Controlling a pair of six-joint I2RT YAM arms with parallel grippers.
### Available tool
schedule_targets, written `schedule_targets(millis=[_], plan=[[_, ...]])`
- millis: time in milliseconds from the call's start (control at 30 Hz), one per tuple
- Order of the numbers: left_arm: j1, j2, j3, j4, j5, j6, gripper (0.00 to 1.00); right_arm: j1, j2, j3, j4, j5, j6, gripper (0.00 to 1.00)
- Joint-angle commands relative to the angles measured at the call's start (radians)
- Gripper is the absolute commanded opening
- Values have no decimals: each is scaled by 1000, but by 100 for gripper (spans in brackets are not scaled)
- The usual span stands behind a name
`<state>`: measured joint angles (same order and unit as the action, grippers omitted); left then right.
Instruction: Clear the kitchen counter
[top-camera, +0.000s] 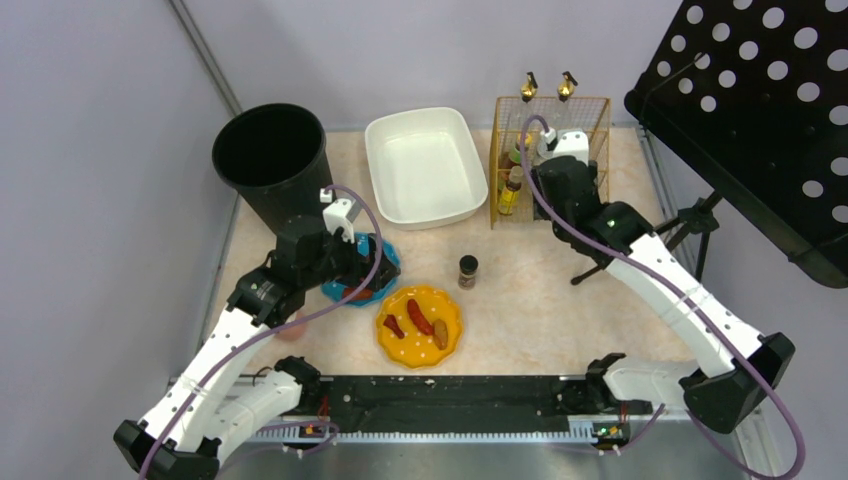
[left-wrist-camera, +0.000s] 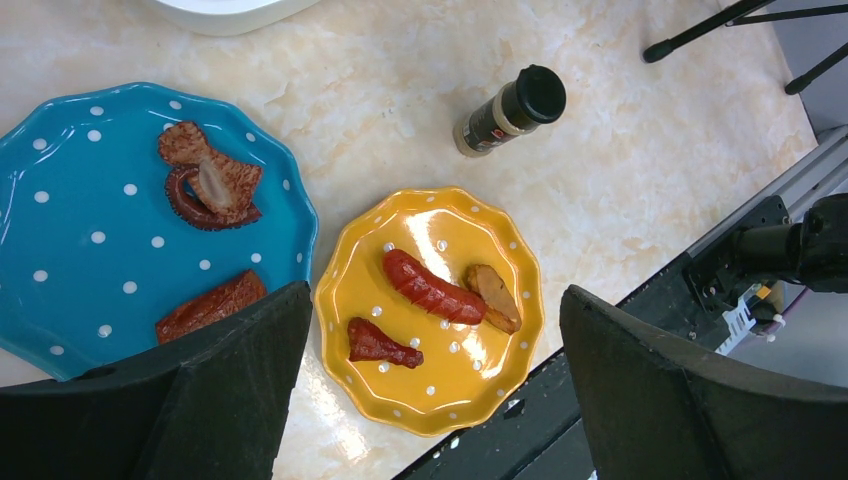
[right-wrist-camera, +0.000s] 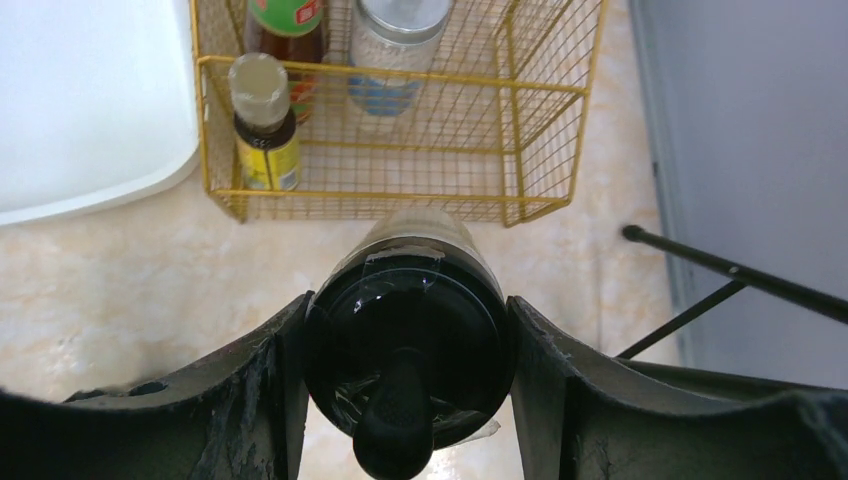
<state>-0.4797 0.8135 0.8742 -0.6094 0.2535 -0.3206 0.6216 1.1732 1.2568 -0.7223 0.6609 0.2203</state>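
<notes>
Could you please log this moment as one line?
left gripper: open above blue plate | right gripper: shut on black-lidded bottle by wire basket | kitchen counter: not cleared

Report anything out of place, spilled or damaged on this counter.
Nothing is spilled or broken. The small spice jar stands alone on the kitchen counter, apart from the yellow wire rack holding the other bottles. The bottle in the right end effector has wrinkled clear tape around its cap.

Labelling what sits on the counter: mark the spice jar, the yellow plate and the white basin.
spice jar (left-wrist-camera: 540, 93), left wrist view, on its black cap.
yellow plate (left-wrist-camera: 440, 395), left wrist view, on bare glaze near its rim.
white basin (top-camera: 425, 165), top external view, on its bare floor.
</notes>
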Motion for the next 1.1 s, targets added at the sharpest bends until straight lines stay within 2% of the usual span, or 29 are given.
schedule_targets(millis=[0,200,433,833,1067], plan=[[-5,-9,1,16,3,0,98,-24,31,96,151,94,-114,0],[-6,-14,0,16,1,0,99,-72,74,87,307,120,-211,0],[-9,-16,1,16,0,2,98,-99,100,-8,605,150,-423,0],[-16,-18,1,14,-5,2,99,-172,257,22,800,154,-534,0],[-20,-19,1,13,-5,3,99,-238,312,11,869,99,-525,0]])
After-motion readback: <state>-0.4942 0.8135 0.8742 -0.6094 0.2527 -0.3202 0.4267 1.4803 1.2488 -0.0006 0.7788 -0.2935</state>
